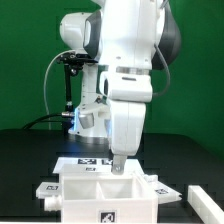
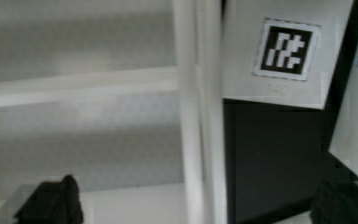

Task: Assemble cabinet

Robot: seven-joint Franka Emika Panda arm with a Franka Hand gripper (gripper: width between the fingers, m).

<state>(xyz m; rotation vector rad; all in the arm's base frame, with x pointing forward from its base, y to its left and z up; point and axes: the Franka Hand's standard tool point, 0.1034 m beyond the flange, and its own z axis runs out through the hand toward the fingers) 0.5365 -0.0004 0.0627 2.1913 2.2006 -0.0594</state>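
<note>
In the exterior view the claw (image 1: 120, 166) hangs at the top rear edge of the white cabinet box (image 1: 100, 196) on the dark desk (image 1: 20, 165), while only the wrist view shows it spread wide open, a dark fingertip (image 2: 51, 202) on either side of a box wall, with a tagged panel (image 2: 282, 60) beside it.

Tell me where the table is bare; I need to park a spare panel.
In the exterior view, bare black table lies behind the left-side panel and behind the right-side panel. Crowded in the middle: cabinet box, marker board behind it, open gripper over the box.
</note>
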